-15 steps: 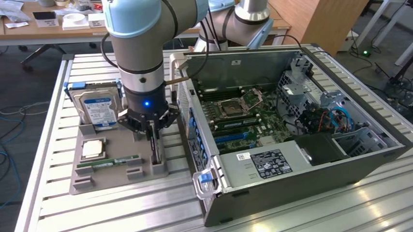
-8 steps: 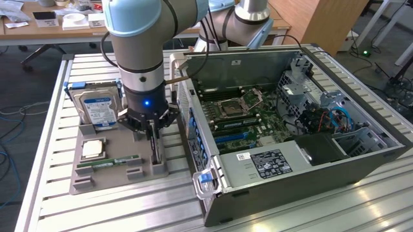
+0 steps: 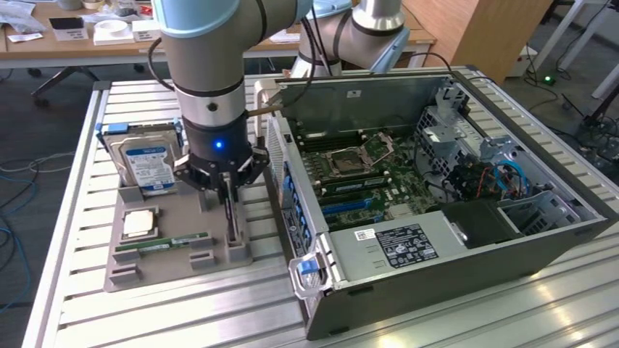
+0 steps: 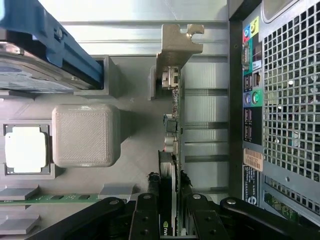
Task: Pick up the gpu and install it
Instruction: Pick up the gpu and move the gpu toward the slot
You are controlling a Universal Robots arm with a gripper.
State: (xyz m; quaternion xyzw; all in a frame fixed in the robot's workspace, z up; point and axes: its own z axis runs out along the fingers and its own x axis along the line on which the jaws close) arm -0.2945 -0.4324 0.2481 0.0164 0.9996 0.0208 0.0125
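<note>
gripper [image 3: 227,194] clamped on upright gpu [image 4: 169,162], grey tray [image 3: 145,274], hard drive [image 3: 145,163] and RAM stick [image 3: 162,241] beside, computer case [image 3: 406,290] close alongside

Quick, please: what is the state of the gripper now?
Gripper: closed on the gpu, which stands on edge in the tray.

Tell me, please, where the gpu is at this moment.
The gpu stands on edge in the grey holder, to the exterior view's left of the open computer case, held by the tool.
</note>
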